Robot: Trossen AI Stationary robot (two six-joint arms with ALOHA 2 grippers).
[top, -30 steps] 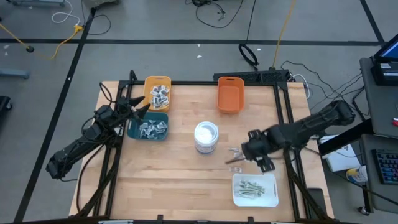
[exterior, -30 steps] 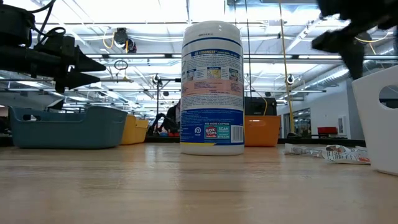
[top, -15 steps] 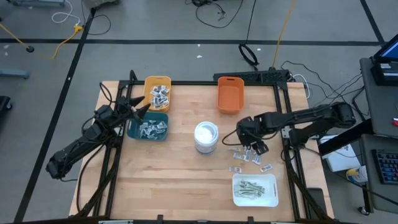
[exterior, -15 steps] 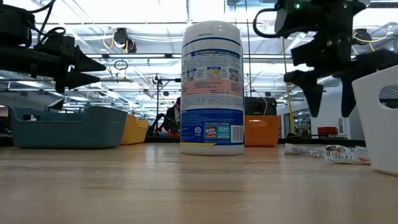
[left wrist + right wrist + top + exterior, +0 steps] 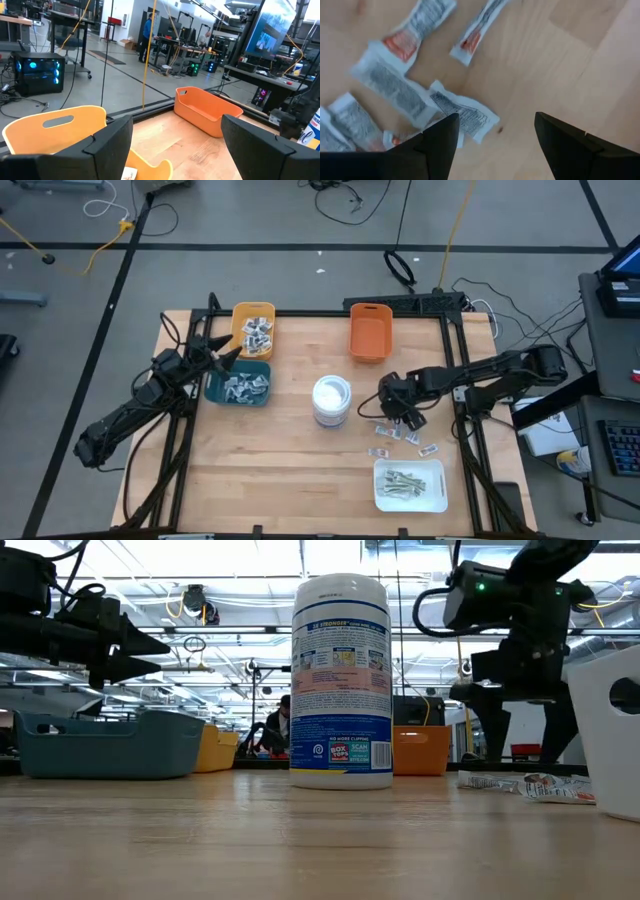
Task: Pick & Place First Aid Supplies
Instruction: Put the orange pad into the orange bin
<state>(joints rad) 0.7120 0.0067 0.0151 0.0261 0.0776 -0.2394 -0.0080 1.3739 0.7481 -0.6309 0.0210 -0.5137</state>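
Sachets (image 5: 398, 435) scattered on table (image 5: 290, 470) right of canister (image 5: 331, 400), some just under right gripper (image 5: 392, 416), spread open, empty; tray (image 5: 410, 486) nearer; left gripper (image 5: 228, 356) open, empty, over teal bin (image 5: 239, 385).

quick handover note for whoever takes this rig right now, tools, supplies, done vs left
Left tool: open, empty, waiting over the yellow plastic bin and teal plastic bin.
Right tool: open, empty, low over the loose white-and-red sachets on the wooden table, right of the white wipes canister.
Done: packets lie in the yellow and teal bins; more in the white rectangular tray.
Left: the loose sachets are unpicked; the orange plastic bin looks empty.
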